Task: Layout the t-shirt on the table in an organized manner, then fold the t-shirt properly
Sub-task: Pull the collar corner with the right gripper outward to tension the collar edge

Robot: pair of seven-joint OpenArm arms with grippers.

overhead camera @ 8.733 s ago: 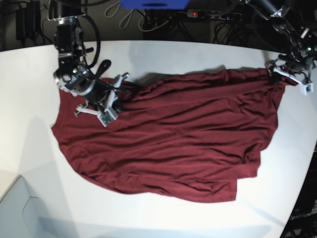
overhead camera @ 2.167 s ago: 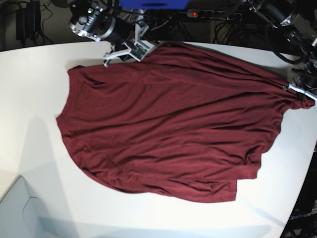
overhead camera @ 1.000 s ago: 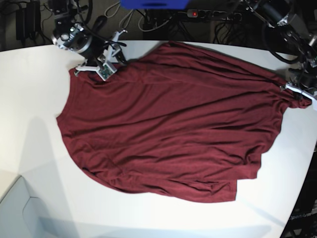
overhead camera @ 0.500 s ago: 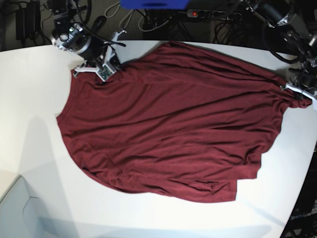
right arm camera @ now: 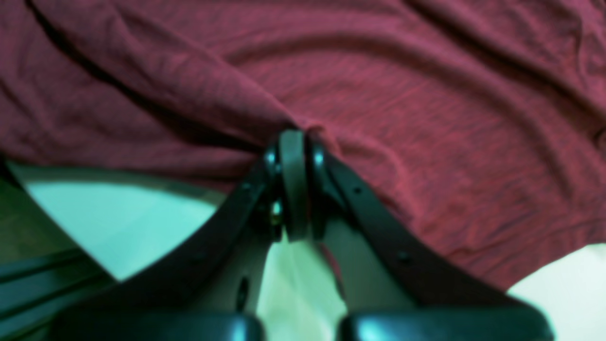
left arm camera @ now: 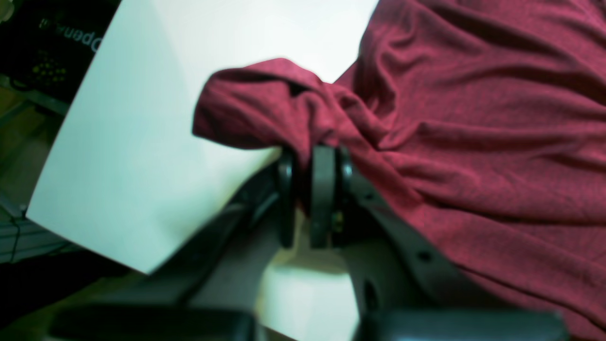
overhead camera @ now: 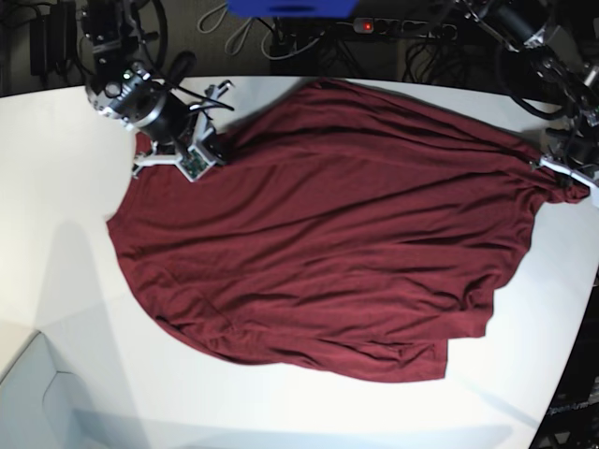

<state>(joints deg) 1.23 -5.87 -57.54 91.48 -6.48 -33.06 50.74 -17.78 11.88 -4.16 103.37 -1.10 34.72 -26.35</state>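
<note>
at upper left of the base view, right pincer [overhead camera: 192, 154] clamped on t-shirt [overhead camera: 328, 224] edge; left pincer [overhead camera: 562, 178] clamped on far-right corner. shirt spans the worktop [overhead camera: 56, 281] between them, long axis left-right, rumpled.

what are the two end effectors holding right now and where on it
Both pinch the dark maroon thin-fabric t-shirt: the left end effector on a bunched edge corner, the right end effector on a gathered fold near its edge.

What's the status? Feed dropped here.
Left gripper shut on t-shirt corner. Right gripper shut on shirt edge. Shirt spread, wrinkled, on table. Nothing obstructing.
</note>
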